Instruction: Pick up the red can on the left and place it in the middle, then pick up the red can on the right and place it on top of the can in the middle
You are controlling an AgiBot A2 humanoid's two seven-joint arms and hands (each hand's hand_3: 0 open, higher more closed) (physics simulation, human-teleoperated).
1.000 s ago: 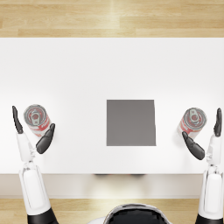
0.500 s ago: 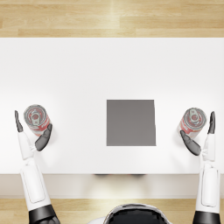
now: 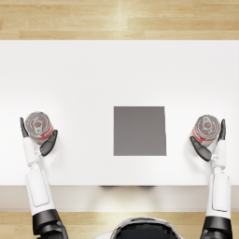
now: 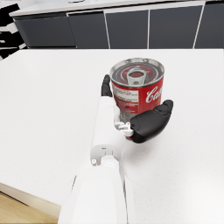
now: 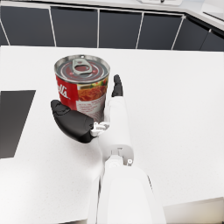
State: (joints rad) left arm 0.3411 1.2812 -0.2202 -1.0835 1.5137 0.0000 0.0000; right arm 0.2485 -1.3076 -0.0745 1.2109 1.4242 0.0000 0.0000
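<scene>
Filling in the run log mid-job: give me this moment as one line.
left hand: cupping left can, grip unclear | right hand: cupping right can, grip unclear | gray mat: bare | both cans upright on table

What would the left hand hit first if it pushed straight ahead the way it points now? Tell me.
The left red can. The left hand already cups it, fingers on either side, so the can fills the line ahead. Whether the palm already touches it is unclear. Beyond it lies bare white table.

Bright, even light is washing the white table [image 3: 93, 79] almost to glare in the head view. Only soft, faint shadows are showing, under each can [image 4: 138, 89]. Rendering is looking slightly blurred throughout.
</scene>
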